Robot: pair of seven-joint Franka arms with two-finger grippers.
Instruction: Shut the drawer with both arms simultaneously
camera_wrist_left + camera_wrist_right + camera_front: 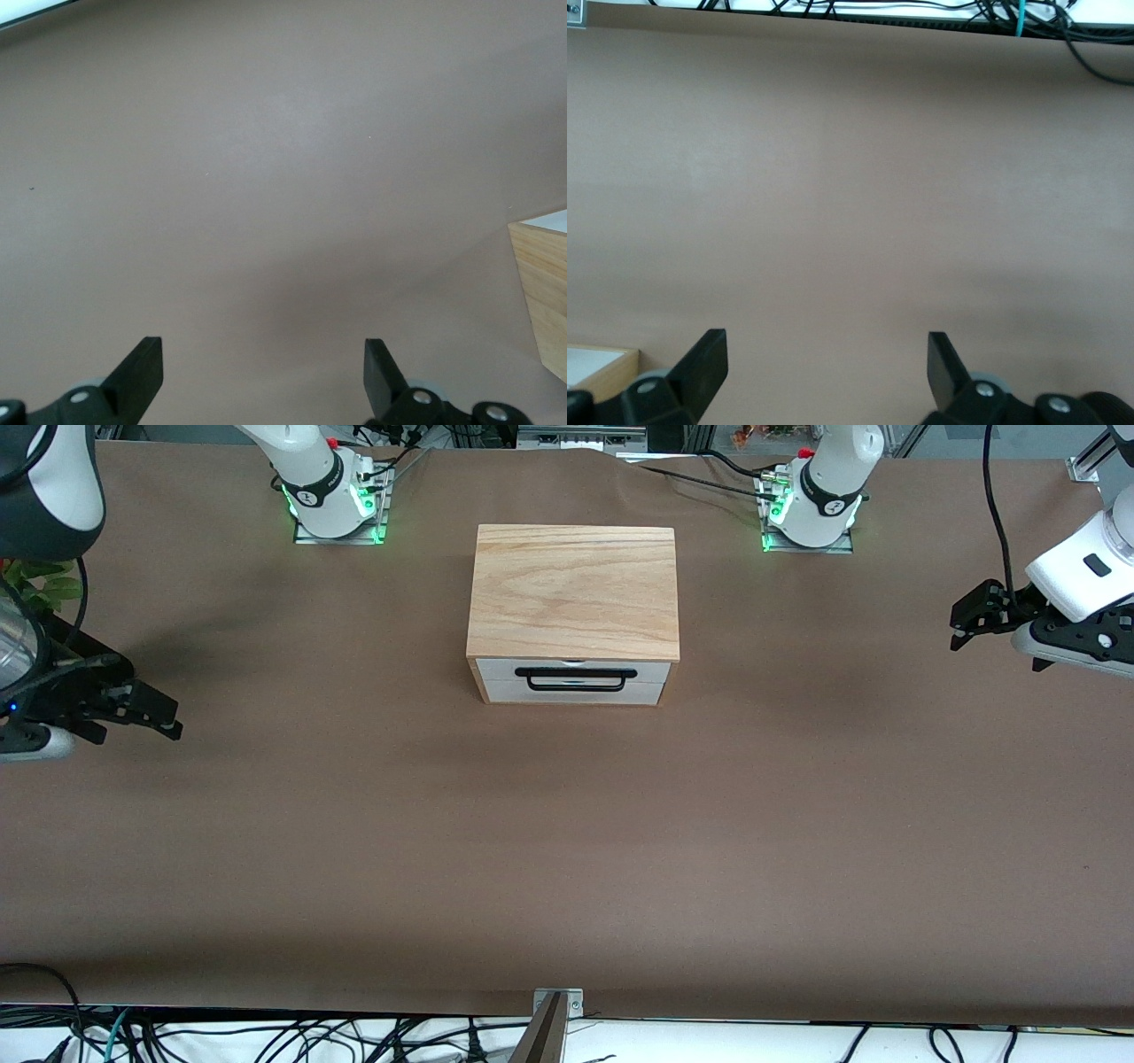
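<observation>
Drawer point(574, 681) and its oak-grain box point(574, 593) sit mid-desk, between the two arm bases, and the white front panel with its black wire handle point(576, 679) faces the front camera. The panel looks flush or nearly flush with the box face, so any gap left to close is slight; from this height I cannot tell for sure.

Going across the front view from its left edge: the right gripper point(151, 717) hovers over bare desk point(567, 850) toward the right arm's end, well apart from the box. Its jaws are spread wide, with nothing between them, as the right wrist view shows point(826, 363). A corner of the box shows at the edge of that view.

At the other edge, the left gripper point(970, 615) hovers over the left arm's end of the desk, also well apart from the box, its jaws likewise spread and empty point(263, 367).

Judging by this, the step in hand is the approach, or else nothing remains to do. A next move calls for both grippers to swing inward in front of the panel, one on each side of the handle, and press evenly toward the box so the tray does not skew.
</observation>
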